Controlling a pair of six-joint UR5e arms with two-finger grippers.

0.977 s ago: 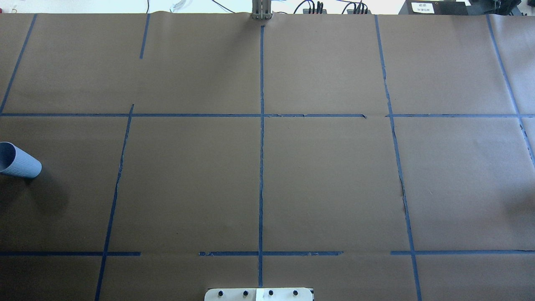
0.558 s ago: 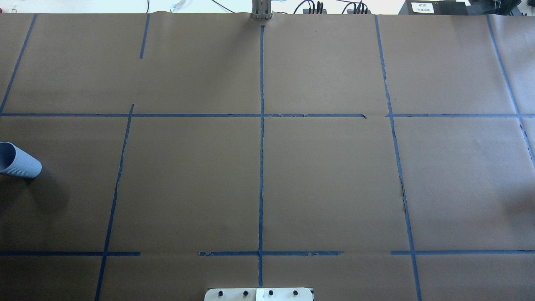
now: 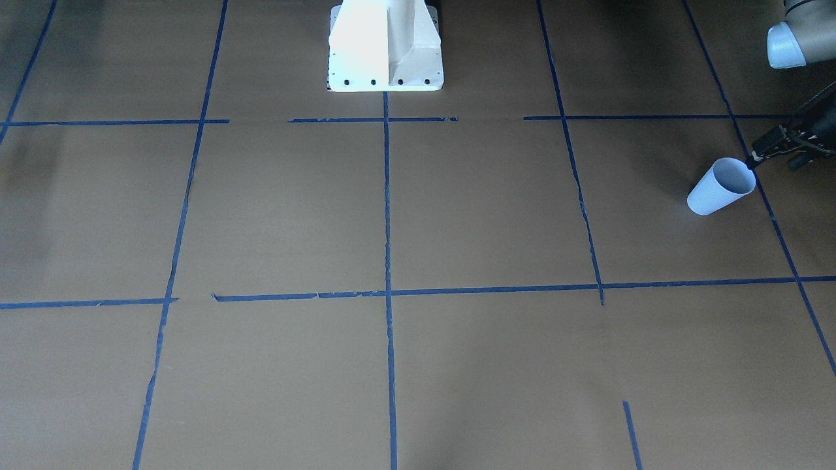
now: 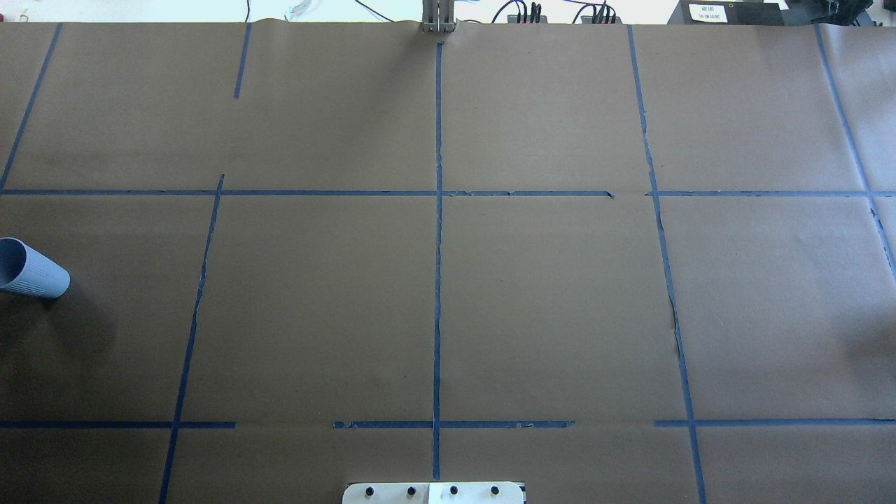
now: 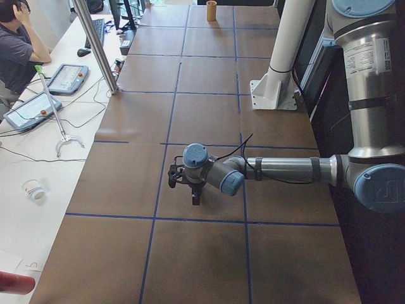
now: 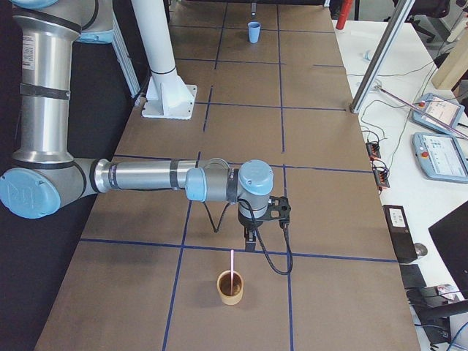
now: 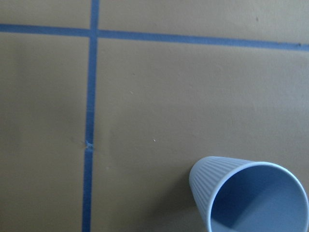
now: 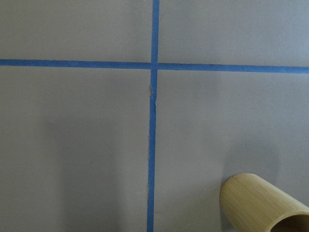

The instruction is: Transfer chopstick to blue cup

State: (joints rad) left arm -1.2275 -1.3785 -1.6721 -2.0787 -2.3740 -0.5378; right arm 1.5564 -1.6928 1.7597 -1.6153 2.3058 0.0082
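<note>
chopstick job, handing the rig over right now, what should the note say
Left gripper: beside the blue cup, jaws unclear.
Right gripper: near the wooden cup, jaws unclear.
Neither visibly holds anything.
Chopstick stands in the wooden cup on the robot's right side; blue cup upright, empty, on its left.
Done: nothing.
Left: grasp chopstick, carry it across, drop it in the blue cup.

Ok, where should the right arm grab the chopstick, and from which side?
Probably the chopstick by its bare upper end, from straight above: it stands nearly upright in the bamboo cup, lower part hidden inside. The right end effector hangs close by.
</note>
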